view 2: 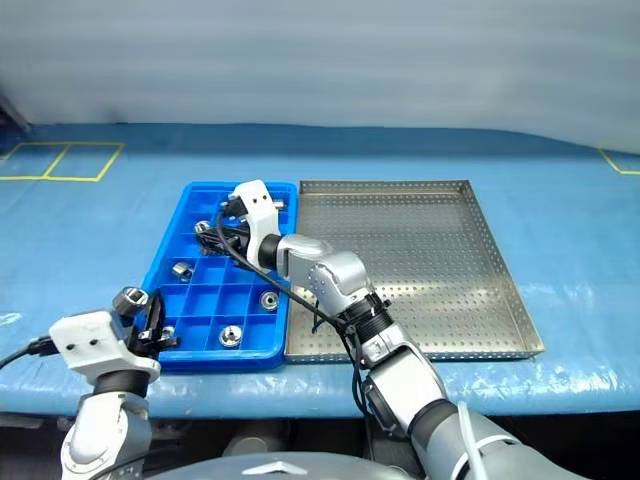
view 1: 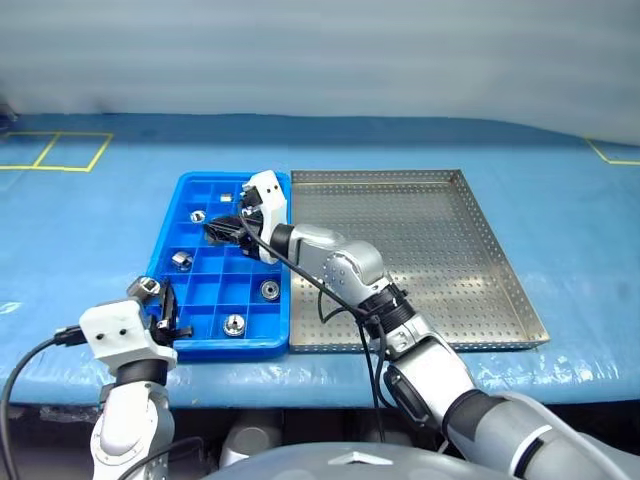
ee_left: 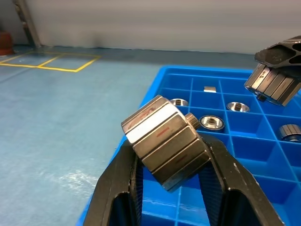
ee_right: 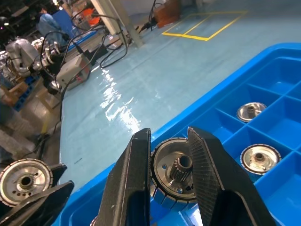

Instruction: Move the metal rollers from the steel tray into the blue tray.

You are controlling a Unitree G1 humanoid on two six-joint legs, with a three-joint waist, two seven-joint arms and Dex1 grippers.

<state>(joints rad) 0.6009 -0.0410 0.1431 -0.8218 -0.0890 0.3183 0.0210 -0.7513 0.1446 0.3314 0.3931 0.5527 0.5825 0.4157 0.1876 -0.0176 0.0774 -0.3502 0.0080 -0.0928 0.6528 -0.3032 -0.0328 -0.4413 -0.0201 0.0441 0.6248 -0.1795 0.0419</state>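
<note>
Left gripper (view 1: pixel 160 305), at 7 o'clock by the near corner of the blue tray (view 1: pixel 175 345): jaws grasping one roller (ee_left: pixel 165 141) across its faceted rim.

Right gripper (view 1: pixel 222 232), over the tray's far cells at 12 o'clock: jaws clenched on another roller (ee_right: pixel 175 178).

Metal rollers (view 1: pixel 234 324): loose ones sit in separate cells. Judged dense, rigid, smooth; flat-sided rim gives surest hold.

Steel tray (view 1: pixel 520 300), 3 o'clock of the blue tray, touching it on the worktop (view 1: pixel 90 220): bare.

Left wrist view reveals rim facets; right wrist view reveals toothed centre hub.
</note>
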